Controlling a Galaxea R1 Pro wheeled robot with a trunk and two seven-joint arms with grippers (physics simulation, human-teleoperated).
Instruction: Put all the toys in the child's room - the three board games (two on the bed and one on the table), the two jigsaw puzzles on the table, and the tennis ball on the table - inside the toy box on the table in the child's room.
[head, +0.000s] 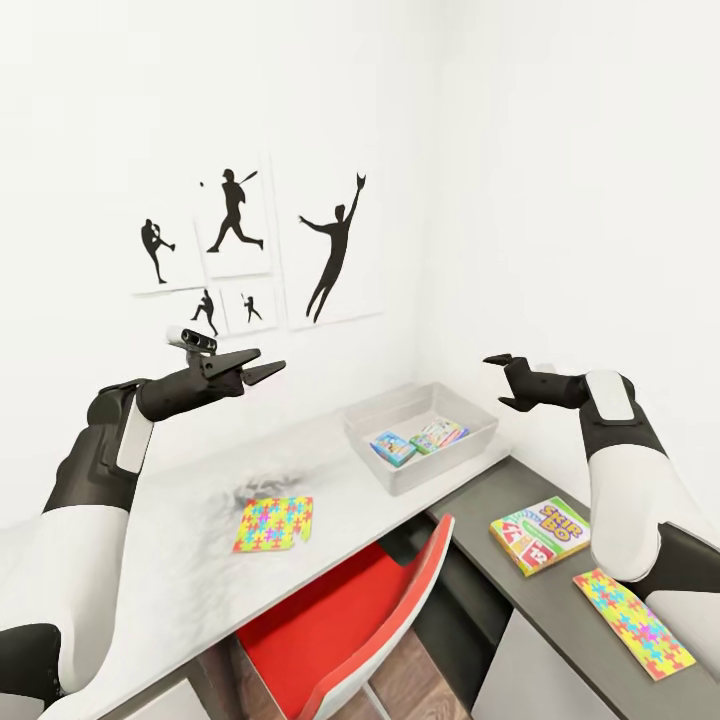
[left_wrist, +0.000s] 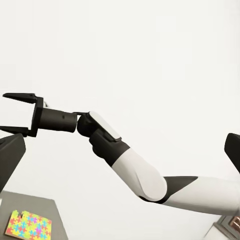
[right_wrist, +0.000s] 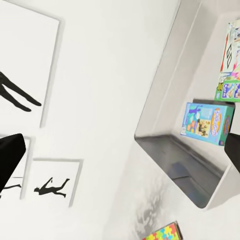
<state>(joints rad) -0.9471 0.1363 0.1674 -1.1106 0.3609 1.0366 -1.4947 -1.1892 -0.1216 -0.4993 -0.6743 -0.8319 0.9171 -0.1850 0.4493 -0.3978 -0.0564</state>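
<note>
— Starting at the jaws: how do they stand?

— Both sets are parted and hold nothing. The left gripper (head: 262, 365) hangs in the air above the pale tabletop (head: 190, 540), pointing toward the wall. The right gripper (head: 500, 380) hovers in the air, to the right of the toy box (head: 395, 475), and in the left wrist view it (left_wrist: 15, 115) shows with its fingers spread wide.

— What sits in the toy box?

— Two board games lie side by side inside it: the blue board game (head: 392, 447) nearer the left arm, the green and white board game (head: 438, 434) beside it. The right wrist view shows the blue one (right_wrist: 206, 122) lying on the tray floor.

— And the rest?

— One jigsaw puzzle (head: 274, 523) lies flat on the pale tabletop, near the red and white chair (head: 350, 620). On the lower dark side unit (head: 540, 610) rests the yellow-green board game (head: 541, 534), and near it, apart from it, the second jigsaw puzzle (head: 632, 622), close under the right forearm.

— The wall?

— Baseball silhouette pictures (head: 235, 240) hang behind the left gripper.
</note>
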